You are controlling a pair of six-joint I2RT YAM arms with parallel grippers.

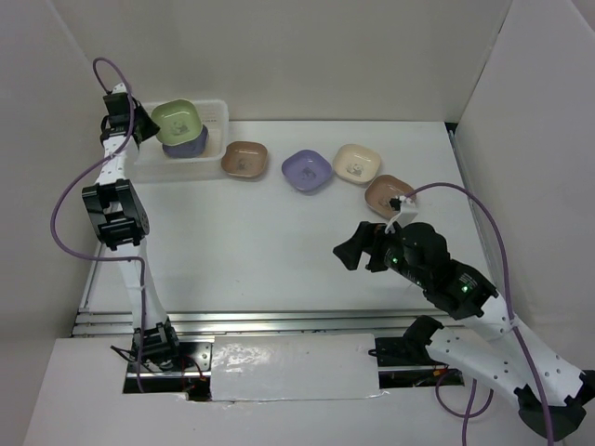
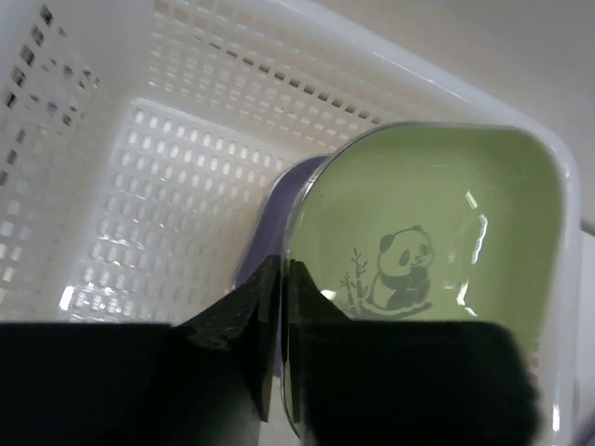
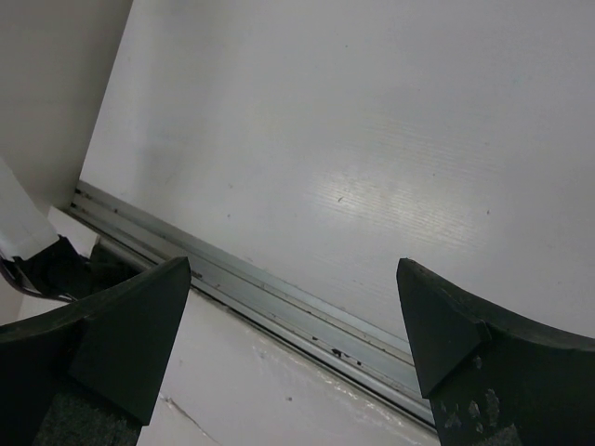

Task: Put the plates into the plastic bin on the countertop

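My left gripper (image 1: 147, 127) is shut on the rim of a green plate (image 1: 177, 118) and holds it over the white plastic bin (image 1: 216, 119) at the back left. In the left wrist view the jaws (image 2: 281, 283) pinch the near-left edge of the green plate (image 2: 437, 232), which has a panda picture. A purple plate (image 2: 265, 232) lies under it in the lattice bin (image 2: 158, 158). On the countertop (image 1: 242, 242) lie a brown plate (image 1: 244, 160), a purple plate (image 1: 307, 171), a cream plate (image 1: 356, 163) and another brown plate (image 1: 384, 193). My right gripper (image 1: 353, 251) is open and empty.
White walls stand on the left, back and right. The right wrist view shows the open right gripper (image 3: 290, 279) over the metal rail (image 3: 307, 311) at the countertop's front edge. The right arm's cable (image 1: 465, 200) arcs near the right-hand brown plate.
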